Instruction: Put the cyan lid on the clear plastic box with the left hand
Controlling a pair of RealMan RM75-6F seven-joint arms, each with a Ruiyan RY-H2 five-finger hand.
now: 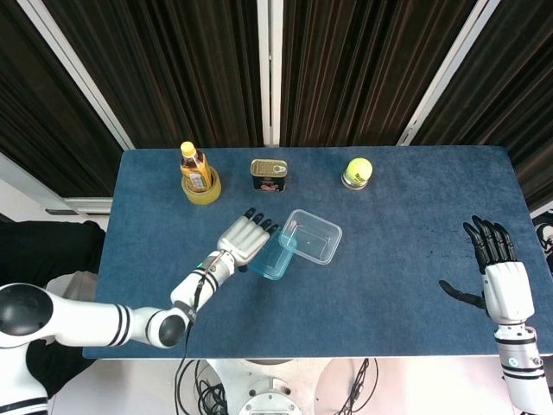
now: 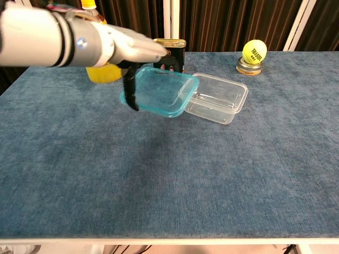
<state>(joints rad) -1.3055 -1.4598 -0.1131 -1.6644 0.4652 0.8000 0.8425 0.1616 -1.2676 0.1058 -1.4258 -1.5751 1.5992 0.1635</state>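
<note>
My left hand [image 1: 244, 239] [image 2: 132, 50] holds the cyan lid [image 1: 274, 256] [image 2: 160, 91] up in the air, fingers over its top and thumb against its near edge. The lid hangs tilted, just left of the clear plastic box [image 1: 312, 236] [image 2: 217, 97], and its right edge overlaps the box's left rim in both views. The box stands open on the blue table near the middle. My right hand [image 1: 498, 275] is held open above the table's right edge, fingers spread, holding nothing.
A tea bottle [image 1: 195, 167] [image 2: 93, 16] stands inside a yellow tape roll [image 1: 201, 189] at the back left. A tin can [image 1: 268, 174] [image 2: 174, 54] sits behind the lid. A tennis ball [image 1: 358, 169] [image 2: 254, 51] rests on a small jar at the back right.
</note>
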